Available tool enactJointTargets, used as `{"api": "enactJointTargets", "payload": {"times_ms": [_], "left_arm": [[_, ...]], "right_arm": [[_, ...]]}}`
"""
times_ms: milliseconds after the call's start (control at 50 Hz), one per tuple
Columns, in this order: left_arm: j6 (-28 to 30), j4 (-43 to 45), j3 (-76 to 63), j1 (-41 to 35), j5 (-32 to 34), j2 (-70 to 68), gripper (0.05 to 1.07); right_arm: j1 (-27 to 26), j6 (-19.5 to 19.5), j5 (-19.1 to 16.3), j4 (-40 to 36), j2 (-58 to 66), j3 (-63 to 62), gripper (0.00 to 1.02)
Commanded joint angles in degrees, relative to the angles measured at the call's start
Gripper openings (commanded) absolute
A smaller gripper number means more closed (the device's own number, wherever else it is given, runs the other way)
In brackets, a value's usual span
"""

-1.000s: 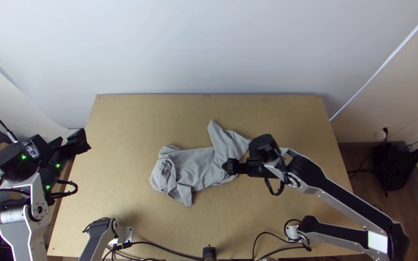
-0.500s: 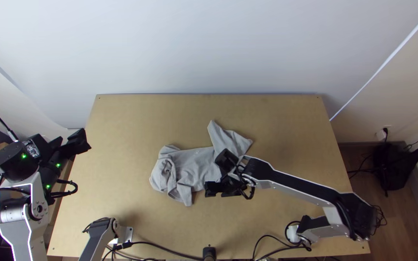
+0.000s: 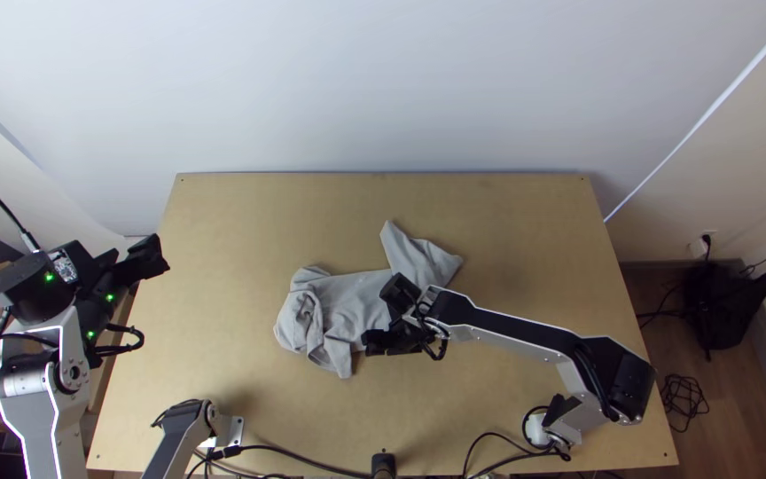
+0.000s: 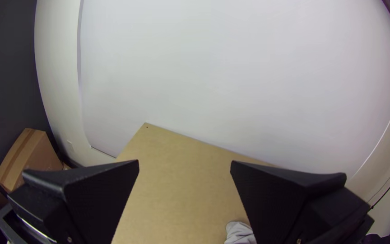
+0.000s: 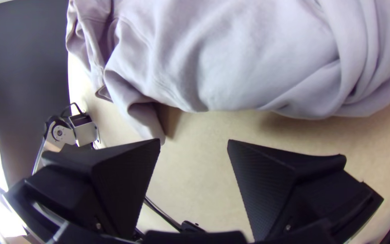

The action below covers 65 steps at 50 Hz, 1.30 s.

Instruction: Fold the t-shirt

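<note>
The grey t-shirt (image 3: 352,302) lies bunched in the middle of the table, one flap pointing to the far side and a twisted, rumpled part at its left. Over its near right edge is my right gripper (image 3: 371,342); in the right wrist view the same gripper (image 5: 194,142) stands open, with the shirt (image 5: 249,63) beyond its fingers and nothing between them. Off the table's left edge hangs my left gripper (image 3: 154,258). The left wrist view has this gripper (image 4: 184,163) open and empty, a bit of shirt (image 4: 239,232) near one finger.
Bare wood surrounds the shirt on the table (image 3: 250,222). Black cables (image 3: 299,457) run along its near edge. A white wall (image 3: 383,89) rises behind the far edge, and a cardboard box (image 4: 30,156) stands beyond the left side.
My right gripper has moved left and toward the near edge, from over the shirt's right part to its near edge. The left arm has shifted slightly. The shirt lies as before.
</note>
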Motion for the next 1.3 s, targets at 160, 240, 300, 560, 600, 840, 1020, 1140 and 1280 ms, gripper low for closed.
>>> {"api": "enactJointTargets", "payload": {"times_ms": [160, 240, 300, 560, 600, 840, 1020, 1140, 1280], "left_arm": [[0.83, 0.23, 2.05, 0.22, 0.7, 0.75, 1.02], [0.83, 0.23, 2.05, 0.22, 0.61, 0.84, 1.02], [0.92, 0.23, 2.05, 0.22, 0.61, 0.84, 1.02], [0.92, 0.31, 1.7, -0.04, 0.7, 1.1, 1.02], [1.09, 0.31, 1.52, -0.13, 0.61, 1.1, 1.02], [1.0, 1.37, 0.73, -0.92, 0.79, 2.59, 1.02], [-0.14, 3.3, 0.47, -3.47, 0.7, 3.74, 1.02], [-0.23, 3.65, -0.06, -6.2, 0.7, 4.44, 1.02], [-0.23, 5.24, -1.73, -9.19, 0.7, 5.32, 1.02]], "right_arm": [[0.58, 0.01, -0.36, 5.38, 5.56, 2.91, 0.59], [0.41, -0.07, -0.36, 5.64, 7.06, 4.5, 0.59], [0.41, -0.25, -0.36, 5.64, 7.85, 5.29, 0.56], [0.14, -0.95, 3.59, 6.52, 3.8, 3.97, 0.02], [-0.21, -0.95, 3.59, 6.52, 1.52, 3.44, 0.02], [-5.83, -0.87, 3.59, 5.46, -9.38, 1.77, 0.02], [-9.0, -1.74, 3.59, 4.15, -15.27, 0.89, 0.02], [-11.55, -2.45, 3.86, 4.23, -19.22, 0.28, 0.02], [-16.47, -3.59, 3.86, 4.23, -24.85, -1.57, 0.02]]}}
